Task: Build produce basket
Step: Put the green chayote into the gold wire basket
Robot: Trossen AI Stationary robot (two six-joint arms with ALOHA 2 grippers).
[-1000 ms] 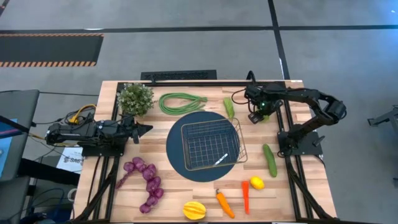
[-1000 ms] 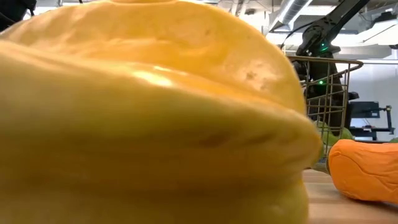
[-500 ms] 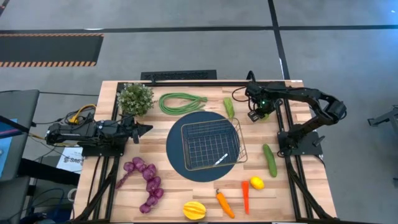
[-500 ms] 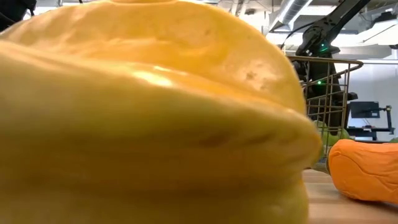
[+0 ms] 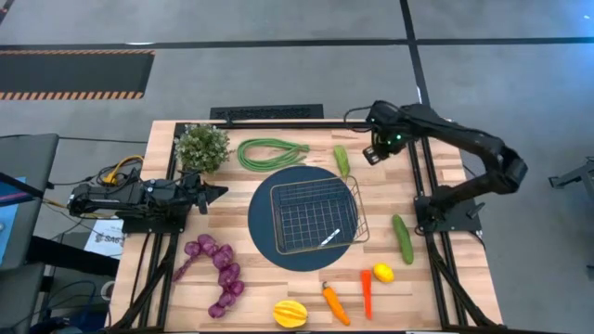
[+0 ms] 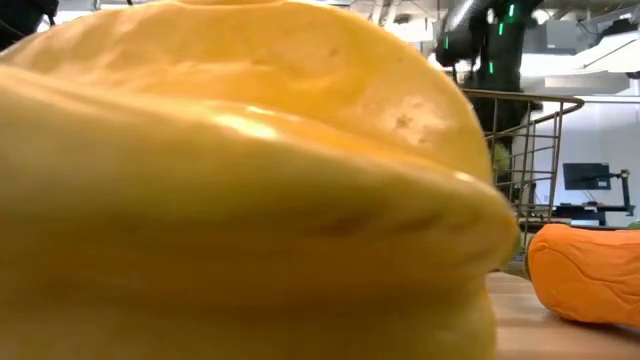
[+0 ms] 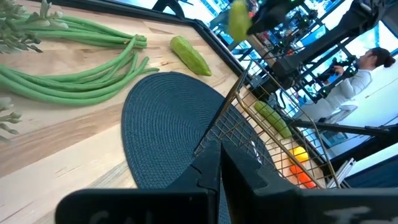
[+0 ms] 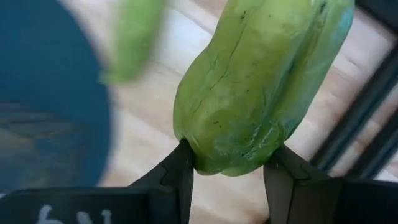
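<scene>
The wire basket (image 5: 316,215) sits on a round dark blue mat (image 5: 269,243) at mid-table. My right gripper (image 5: 374,151) is raised over the far right part of the table, shut on a lumpy green vegetable (image 8: 261,93), which also shows in the air in the left wrist view (image 7: 239,18). One cucumber (image 5: 342,160) lies by the mat's far edge and another (image 5: 402,238) to its right. Bean bundle (image 5: 269,151), red onion string (image 5: 218,274), yellow ribbed fruit (image 5: 290,313), carrot (image 5: 334,303), chili (image 5: 367,292) and lemon (image 5: 383,273) lie on the table. My left gripper (image 5: 220,193) waits shut at the left. My right gripper pinches the green vegetable between its two fingers, one on each side of its near end (image 8: 214,158). The rest of the vegetable reaches forward past the fingertips (image 8: 183,165). It is lifted clear of the table.
A bushy potted plant (image 5: 202,147) stands at the far left corner. A small white piece (image 5: 329,238) lies in the basket. In the low view the yellow fruit (image 6: 240,180) fills most of the picture, with a chili (image 6: 585,275) beside it. A person (image 7: 373,62) shows beyond the table.
My right gripper has risen and moved toward the table's far edge and slightly left, carrying the green vegetable up with it. My left arm has kept still.
</scene>
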